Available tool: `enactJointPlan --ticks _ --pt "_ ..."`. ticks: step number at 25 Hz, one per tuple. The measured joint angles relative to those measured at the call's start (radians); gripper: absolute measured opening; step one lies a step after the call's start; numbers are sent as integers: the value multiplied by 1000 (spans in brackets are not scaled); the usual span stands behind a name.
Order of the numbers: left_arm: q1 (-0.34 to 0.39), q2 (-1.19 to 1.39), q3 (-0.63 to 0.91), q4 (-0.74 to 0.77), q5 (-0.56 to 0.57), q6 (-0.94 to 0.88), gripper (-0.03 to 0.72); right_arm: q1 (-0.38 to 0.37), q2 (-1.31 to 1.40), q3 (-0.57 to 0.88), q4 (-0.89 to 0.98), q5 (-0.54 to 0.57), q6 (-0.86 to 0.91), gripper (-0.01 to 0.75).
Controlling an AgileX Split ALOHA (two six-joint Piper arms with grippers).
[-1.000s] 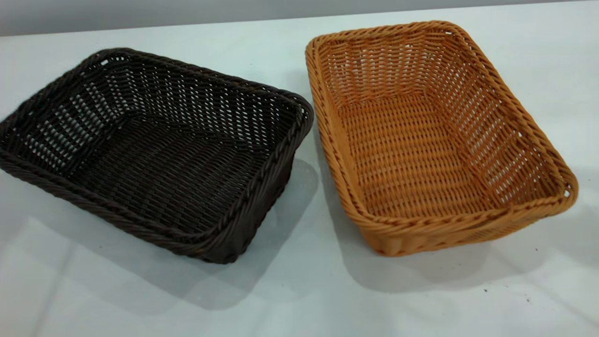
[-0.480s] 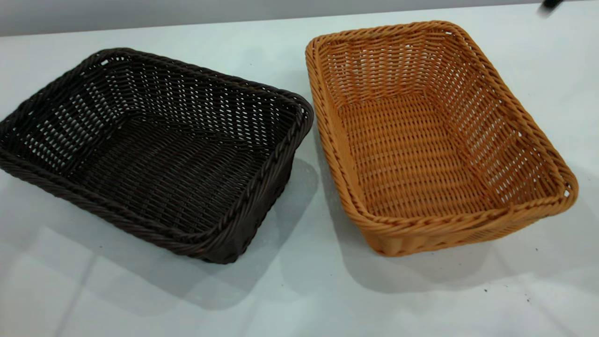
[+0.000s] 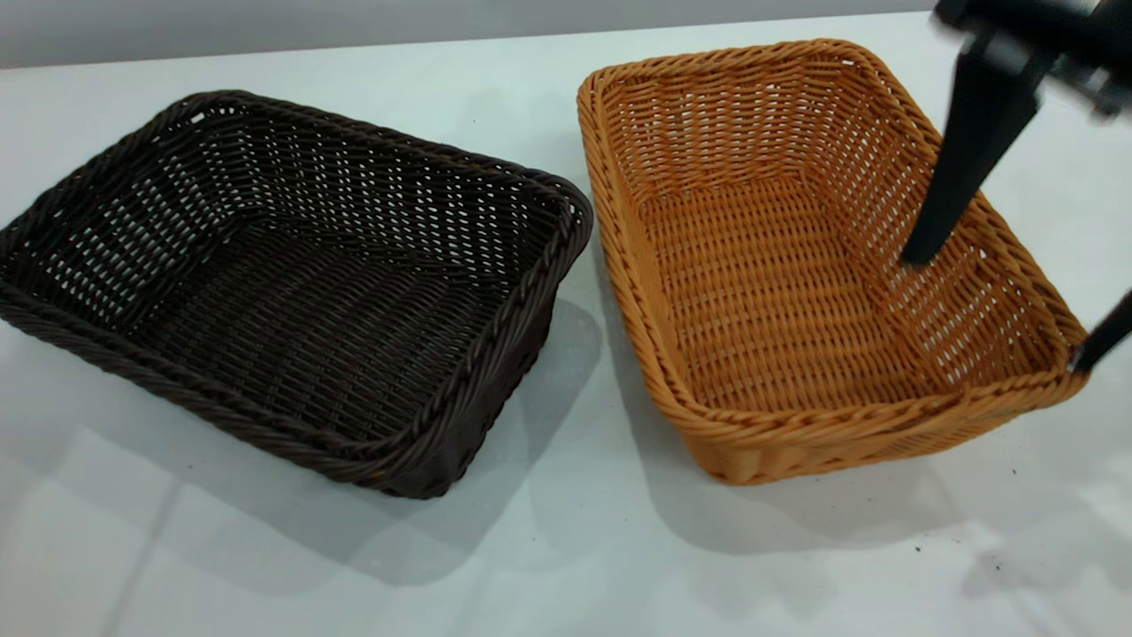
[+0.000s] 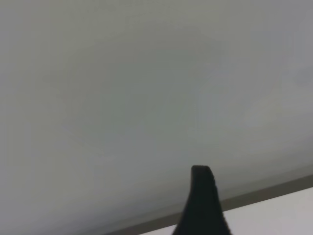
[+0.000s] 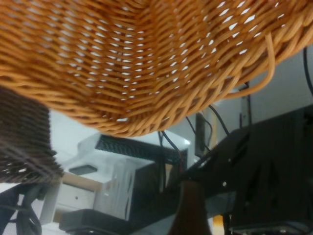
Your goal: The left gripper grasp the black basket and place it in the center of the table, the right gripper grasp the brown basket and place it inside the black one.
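The black basket [image 3: 292, 292] sits on the table [image 3: 566, 557] at the left. The brown basket [image 3: 796, 265] sits beside it at the right, apart from it. My right gripper [image 3: 995, 310] reaches in from the top right, open wide. It straddles the brown basket's right wall, with one finger [image 3: 964, 159] over the inside and the other [image 3: 1101, 341] outside the rim near the front right corner. The right wrist view shows the brown basket [image 5: 146, 63] close up and the black basket [image 5: 24, 137] beside it. My left gripper [image 4: 202, 200] is out of the exterior view; its wrist view shows only a dark tip against a wall.
The table runs on in front of both baskets, with a few dark specks [image 3: 995, 559] at the front right. A grey wall [image 3: 354, 22] borders the far edge. The right wrist view shows cables and equipment [image 5: 146, 186] beyond the table.
My right gripper has come into view from the top right and moved down over the brown basket's right wall. Neither basket has moved.
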Motion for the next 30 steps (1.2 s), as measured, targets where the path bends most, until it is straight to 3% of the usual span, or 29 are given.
enactJointPlan --ticks 17,30 --pt "0 0 0 -3 5 -1 477 0 165 0 -3 0 -43 546" --pt "0 0 0 -3 2 -1 477 0 228 0 49 -137 -147 546"
